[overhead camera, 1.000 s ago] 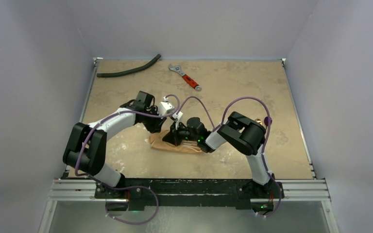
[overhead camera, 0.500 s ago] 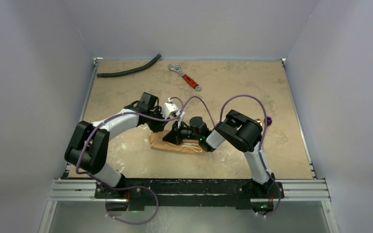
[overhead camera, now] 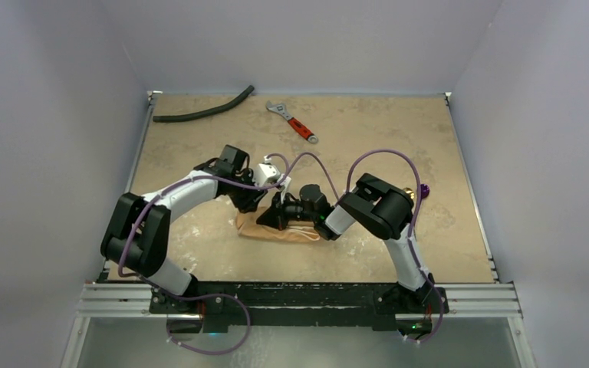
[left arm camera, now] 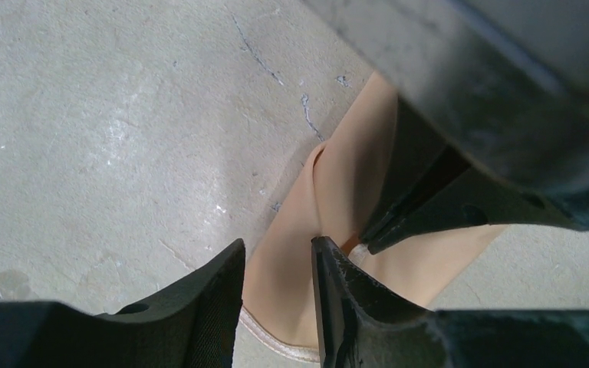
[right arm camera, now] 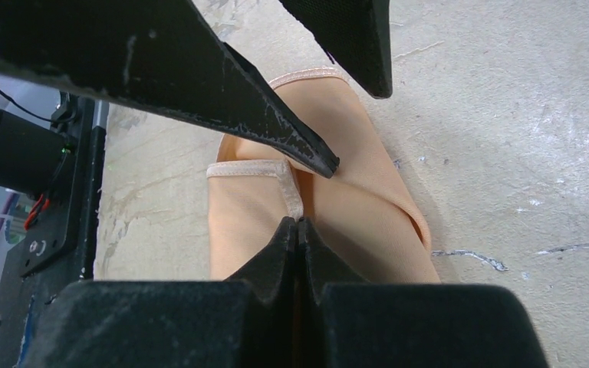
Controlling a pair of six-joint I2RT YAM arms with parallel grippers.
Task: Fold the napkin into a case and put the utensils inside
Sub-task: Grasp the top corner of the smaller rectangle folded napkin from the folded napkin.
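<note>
Moved: left gripper (left arm camera: 276, 253) has shifted slightly right over the napkin (overhead camera: 255, 227), closer to the right gripper (right arm camera: 297, 224), and its jaws have eased apart; the cloth lies as it did.
Left gripper: a narrow gap between the fingers with nothing clamped; it hangs just above the cloth, which shows through the gap.
Right gripper: fully closed, tips pressed at a hemmed flap on top of the fold; whether cloth is nipped between them cannot be told.
Napkin: near the centre of the table (overhead camera: 368, 130), between the two arms, folded into a flat layered bundle with a diagonal overlap.
Utensils (overhead camera: 422, 188): gold and purple pieces on the right, well apart from the cloth, partly hidden behind the right arm.
Done: the folding looks largely complete.
Left to do: probably settling the pocket, then fetching the utensils and sliding them in; none is visibly inside.
</note>
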